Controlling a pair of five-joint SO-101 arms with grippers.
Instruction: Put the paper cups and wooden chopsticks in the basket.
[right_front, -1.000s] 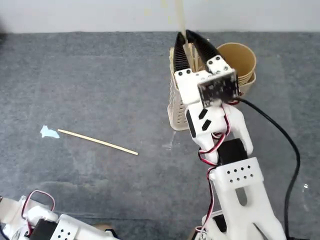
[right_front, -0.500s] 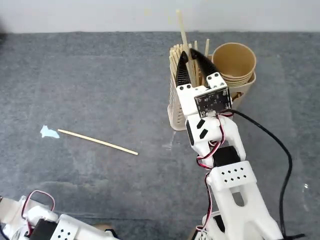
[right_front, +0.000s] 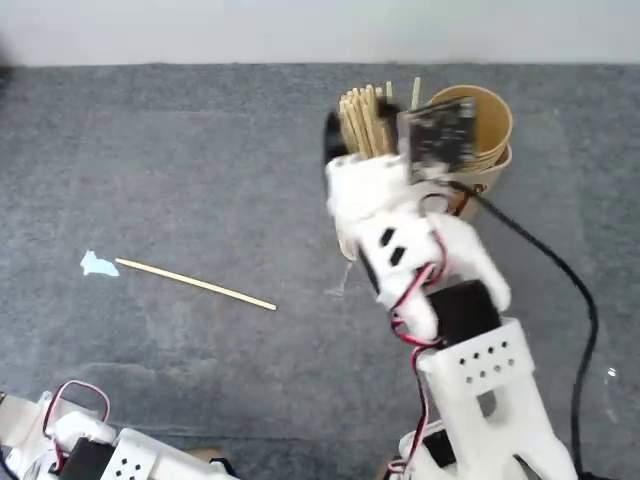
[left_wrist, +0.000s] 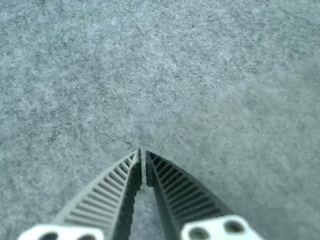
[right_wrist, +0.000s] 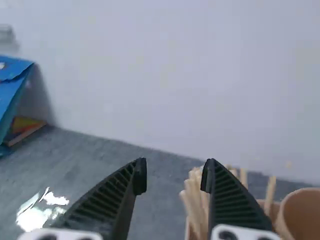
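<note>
While the right pincer (right_wrist: 173, 176) is hanging over the basket (right_front: 344, 238) with its jaws apart and nothing between them, I am judging the step in hand to be the gap between deliveries. The bundled wooden chopsticks (right_front: 364, 118) are standing in the basket, and the stacked paper cups (right_front: 482, 128) are sitting beside them. One loose chopstick (right_front: 195, 283) is lying well apart on the table (right_front: 200, 150), its end just beside a blue scrap (right_front: 98, 264). The left pincer (left_wrist: 142, 156), jaws together and empty, is hovering over bare table. Next, I judge, a pincer is needing to close squarely across that thin stick. No writing is showing legibly.
</note>
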